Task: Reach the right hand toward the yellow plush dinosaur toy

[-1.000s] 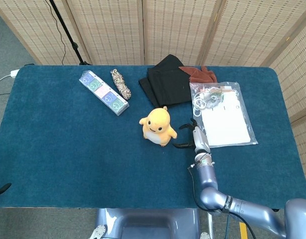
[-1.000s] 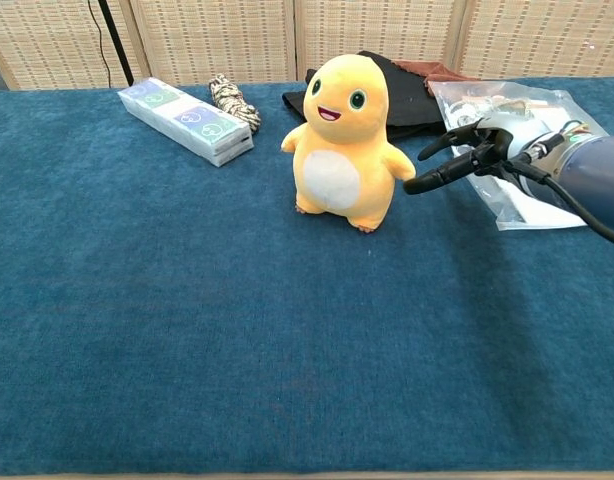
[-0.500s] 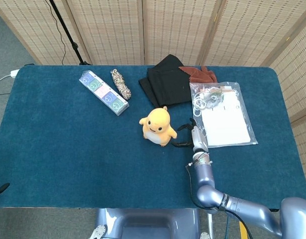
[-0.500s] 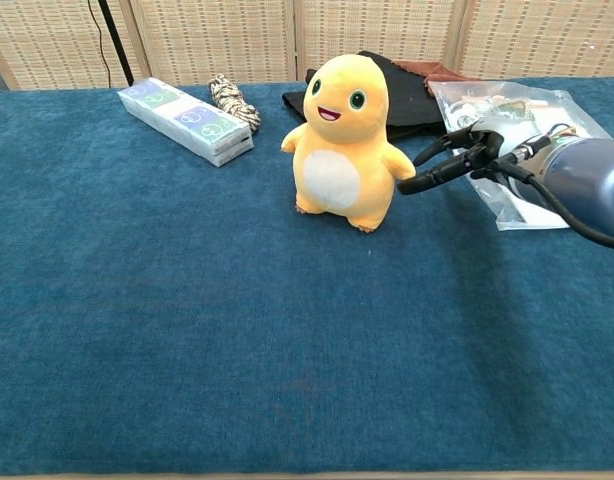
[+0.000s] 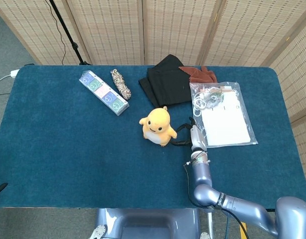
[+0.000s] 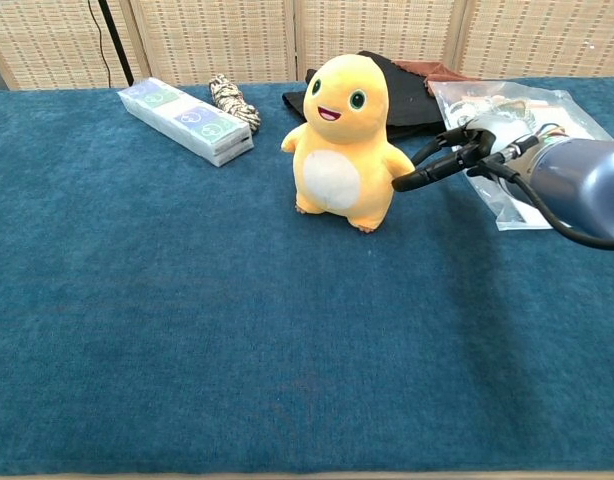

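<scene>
The reach is near its end: the right hand (image 6: 449, 160) sits just beside the yellow plush dinosaur (image 6: 345, 142), which stands upright mid-bench (image 6: 187, 330). Its fingers are spread and hold nothing. Next, I judge, it need only ease closer. The chest view shows a fingertip at the toy's arm; the head view shows the arm's whole line. The left hand cannot be made out.
</scene>
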